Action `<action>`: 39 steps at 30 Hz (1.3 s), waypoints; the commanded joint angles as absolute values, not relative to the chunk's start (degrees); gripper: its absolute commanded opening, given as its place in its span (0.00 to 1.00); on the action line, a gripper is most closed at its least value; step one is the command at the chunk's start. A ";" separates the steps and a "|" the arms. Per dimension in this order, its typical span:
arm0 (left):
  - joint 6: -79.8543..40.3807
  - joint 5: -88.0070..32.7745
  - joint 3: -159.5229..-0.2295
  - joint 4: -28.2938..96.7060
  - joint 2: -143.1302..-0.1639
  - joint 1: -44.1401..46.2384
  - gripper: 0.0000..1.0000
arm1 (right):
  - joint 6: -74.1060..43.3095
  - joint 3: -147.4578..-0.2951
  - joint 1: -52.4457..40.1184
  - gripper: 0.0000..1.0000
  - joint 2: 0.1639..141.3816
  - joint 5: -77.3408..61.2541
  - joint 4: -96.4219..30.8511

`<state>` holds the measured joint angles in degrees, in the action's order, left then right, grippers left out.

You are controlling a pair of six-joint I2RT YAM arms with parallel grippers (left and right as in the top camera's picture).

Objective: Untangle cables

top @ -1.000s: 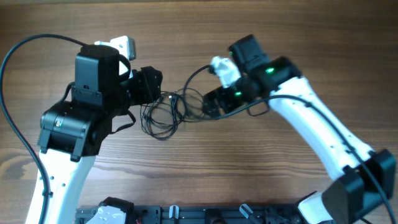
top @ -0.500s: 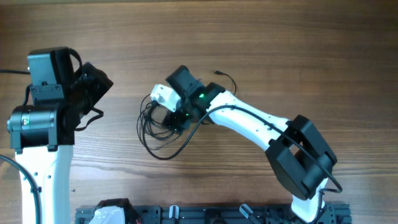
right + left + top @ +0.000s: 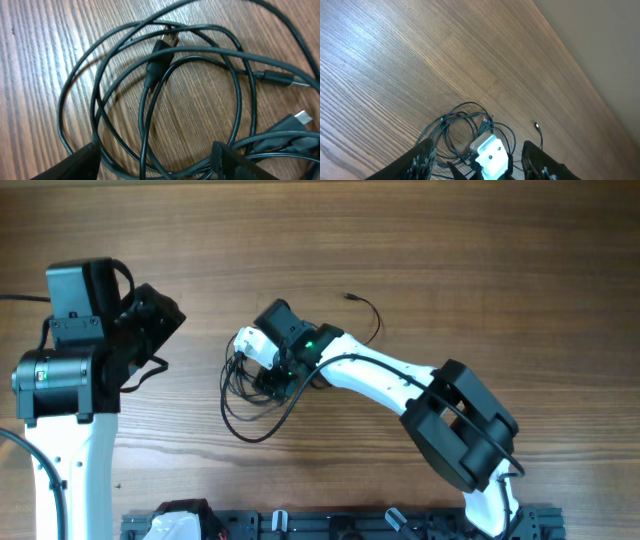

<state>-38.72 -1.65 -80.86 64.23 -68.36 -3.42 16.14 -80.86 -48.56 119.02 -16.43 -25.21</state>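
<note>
1. Several thin black cables (image 3: 243,385) lie in one loose tangle of overlapping loops on the wooden tabletop (image 3: 450,260), left of centre.
2. One strand leaves the tangle toward the upper right in the overhead view. It ends in a small plug tip (image 3: 349,298), apart from the loops.
3. My right arm (image 3: 385,375) reaches across the tabletop, and my right jaws sit directly over the tangle.
4. My right jaws are part open and closing. The right wrist view shows the two fingers (image 3: 82,162) at the bottom corners, with several loops running across the gap between them. I cannot tell whether a fingertip touches any strand.
5. A metal-tipped plug (image 3: 159,52) lies inside the loops, crossed by other strands. Two more plug ends show at the right edge of that view.
6. My left arm (image 3: 75,370) stands at the left side, well apart from the cables.
7. My left jaws are released, with nothing between them. The left wrist view looks past them at the tangle and the white block (image 3: 490,152) on my right wrist.
</note>
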 commanded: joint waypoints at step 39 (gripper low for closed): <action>-22.22 -18.41 -81.76 66.28 -70.74 7.60 0.48 | 7.53 -98.37 -48.31 0.04 80.47 11.60 -22.57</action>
<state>-23.00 -19.03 -80.86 66.81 -68.97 6.33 8.14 -97.86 -48.45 82.83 9.85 -23.40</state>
